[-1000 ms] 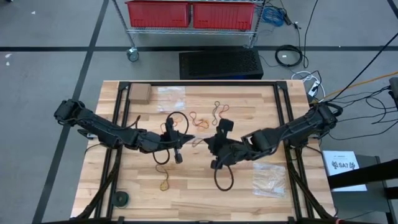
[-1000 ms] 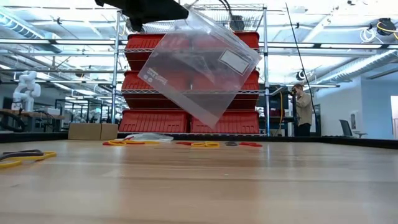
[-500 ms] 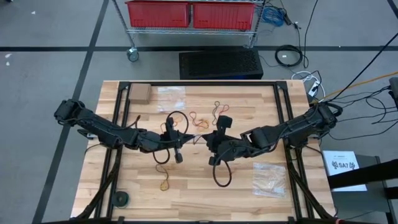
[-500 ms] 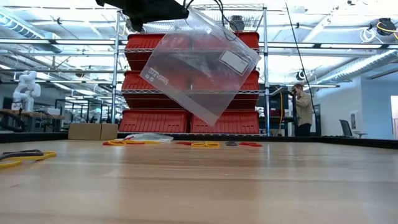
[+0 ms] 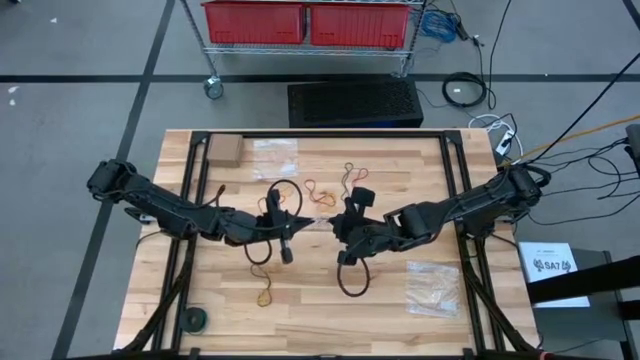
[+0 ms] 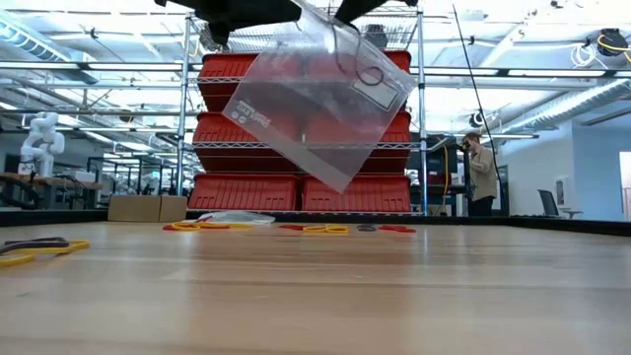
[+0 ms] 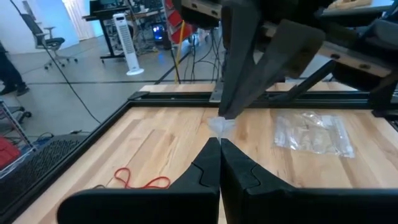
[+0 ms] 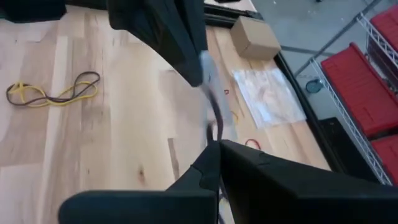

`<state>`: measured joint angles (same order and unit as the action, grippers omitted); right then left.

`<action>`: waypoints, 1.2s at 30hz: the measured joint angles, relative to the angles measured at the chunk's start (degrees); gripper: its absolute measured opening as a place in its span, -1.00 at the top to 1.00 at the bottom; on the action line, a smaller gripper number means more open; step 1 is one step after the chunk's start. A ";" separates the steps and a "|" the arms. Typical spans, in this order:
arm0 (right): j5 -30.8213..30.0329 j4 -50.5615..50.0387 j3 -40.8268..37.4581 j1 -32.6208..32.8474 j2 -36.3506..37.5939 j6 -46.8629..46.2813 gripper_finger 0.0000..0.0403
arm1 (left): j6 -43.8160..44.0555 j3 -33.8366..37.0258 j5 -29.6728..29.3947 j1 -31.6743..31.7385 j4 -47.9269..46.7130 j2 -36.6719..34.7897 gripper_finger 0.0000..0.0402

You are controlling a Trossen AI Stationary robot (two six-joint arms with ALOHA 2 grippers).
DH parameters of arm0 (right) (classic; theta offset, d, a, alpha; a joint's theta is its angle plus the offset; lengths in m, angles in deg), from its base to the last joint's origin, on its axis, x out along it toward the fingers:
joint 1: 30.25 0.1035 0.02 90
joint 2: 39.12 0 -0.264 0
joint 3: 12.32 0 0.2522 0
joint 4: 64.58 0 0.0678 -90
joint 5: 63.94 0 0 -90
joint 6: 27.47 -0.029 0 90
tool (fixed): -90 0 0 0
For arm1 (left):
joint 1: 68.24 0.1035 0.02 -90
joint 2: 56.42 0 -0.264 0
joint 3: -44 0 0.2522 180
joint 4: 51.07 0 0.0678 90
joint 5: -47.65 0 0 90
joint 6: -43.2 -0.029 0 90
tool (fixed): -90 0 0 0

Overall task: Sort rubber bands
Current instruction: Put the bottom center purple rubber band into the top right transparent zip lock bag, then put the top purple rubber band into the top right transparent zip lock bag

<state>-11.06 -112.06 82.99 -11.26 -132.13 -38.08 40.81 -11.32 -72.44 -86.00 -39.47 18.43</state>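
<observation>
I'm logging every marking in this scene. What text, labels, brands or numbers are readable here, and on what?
"SA7" or similar, with a mark after it: on the white sheet right of the table; not certain.
White label on the held clear bag: too blurred to read.
Small white print near the bag's other corner: unreadable.

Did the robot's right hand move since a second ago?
Yes. In the high view the right gripper has shifted only slightly, toward the table's far edge, judged against the table's frame.
</observation>
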 joint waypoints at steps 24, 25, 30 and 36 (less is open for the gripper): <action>18.18 -1.04 -0.84 -5.43 -0.92 -0.75 0.34 | 0.02 0.00 0.96 0.15 0.55 0.00 1.00; 18.27 -1.44 -0.84 -5.43 -0.84 -0.75 0.28 | 0.02 0.00 0.96 0.17 0.44 0.00 1.00; 19.65 -3.93 -0.83 -5.43 0.61 -0.73 0.13 | 0.43 0.60 -0.93 0.36 -1.06 -0.01 1.00; 19.28 -6.74 -0.82 -6.46 4.54 -0.70 0.14 | 3.47 4.43 -1.73 3.13 0.01 -0.04 1.00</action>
<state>8.22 -118.80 82.17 -17.72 -127.59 -38.78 44.28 -6.89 -74.17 -82.87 -39.46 18.39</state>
